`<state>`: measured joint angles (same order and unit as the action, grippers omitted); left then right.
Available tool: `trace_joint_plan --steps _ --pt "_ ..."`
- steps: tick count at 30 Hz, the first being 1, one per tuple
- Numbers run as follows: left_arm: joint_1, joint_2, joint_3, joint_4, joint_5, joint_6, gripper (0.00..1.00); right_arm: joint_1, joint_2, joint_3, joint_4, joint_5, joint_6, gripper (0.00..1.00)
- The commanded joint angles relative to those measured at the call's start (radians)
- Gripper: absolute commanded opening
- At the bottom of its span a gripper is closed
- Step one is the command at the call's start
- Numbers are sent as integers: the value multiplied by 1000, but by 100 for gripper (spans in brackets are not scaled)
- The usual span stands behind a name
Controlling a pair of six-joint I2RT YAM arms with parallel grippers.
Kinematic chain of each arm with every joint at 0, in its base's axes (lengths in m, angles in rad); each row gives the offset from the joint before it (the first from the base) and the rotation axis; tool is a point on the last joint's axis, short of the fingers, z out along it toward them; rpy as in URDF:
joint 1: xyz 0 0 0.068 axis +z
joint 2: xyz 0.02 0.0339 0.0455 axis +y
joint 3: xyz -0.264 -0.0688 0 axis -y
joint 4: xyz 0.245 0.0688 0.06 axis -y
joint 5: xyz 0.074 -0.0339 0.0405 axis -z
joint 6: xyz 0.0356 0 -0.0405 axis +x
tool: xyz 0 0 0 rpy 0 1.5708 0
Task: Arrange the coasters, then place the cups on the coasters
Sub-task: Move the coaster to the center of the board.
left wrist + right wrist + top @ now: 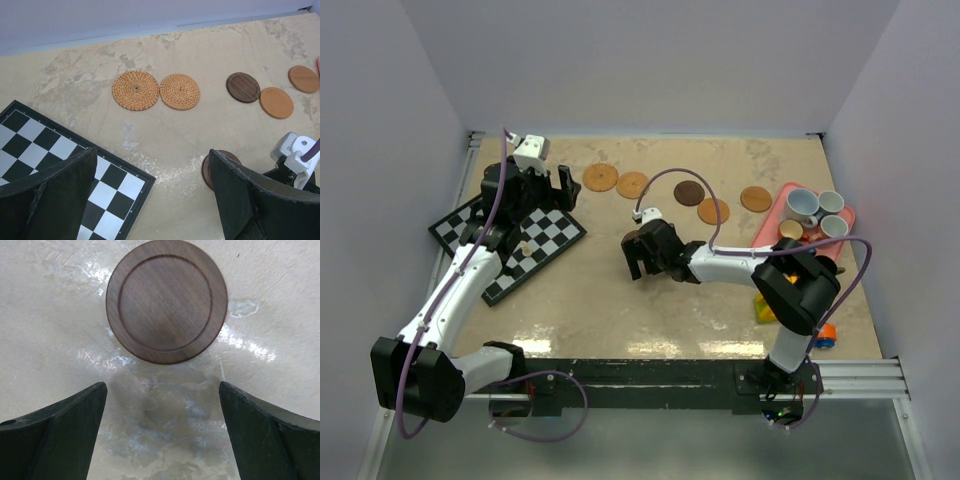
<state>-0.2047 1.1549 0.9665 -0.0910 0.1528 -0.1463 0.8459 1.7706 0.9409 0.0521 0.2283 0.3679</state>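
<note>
Five coasters lie in a loose row at the back: two woven tan ones (601,177) (633,184), a dark brown one (689,193) and two smooth orange ones (713,211) (756,199). A second dark brown coaster (166,300) lies flat on the table just ahead of my right gripper (162,385), which is open and holds nothing. It also shows as a dark coaster (220,167) partly behind a finger in the left wrist view. My left gripper (535,185) hovers open and empty over the chessboard's far edge. Several cups (802,205) sit on the pink tray (767,232).
A black-and-white chessboard (510,240) lies at the left under my left arm, with a small piece (525,248) on it. A yellow-green object (763,308) and an orange and blue one (825,335) sit by the right arm's base. Walls enclose the table.
</note>
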Motion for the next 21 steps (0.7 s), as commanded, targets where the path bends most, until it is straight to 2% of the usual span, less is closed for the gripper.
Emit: trace_joint_plan --steps 1,7,13,21 --pt "-4 -4 -5 45 13 -13 97 -8 -11 123 -129 34 -90 99" --pt "-5 -6 -5 40 -9 -3 100 -25 82 255 -149 -26 -149 98" --pt "-4 -14 -3 40 -7 -1 100 -56 151 358 -170 -17 -188 99" --pt "-5 -20 -3 39 -6 2 100 -97 208 397 -155 -79 -218 99"
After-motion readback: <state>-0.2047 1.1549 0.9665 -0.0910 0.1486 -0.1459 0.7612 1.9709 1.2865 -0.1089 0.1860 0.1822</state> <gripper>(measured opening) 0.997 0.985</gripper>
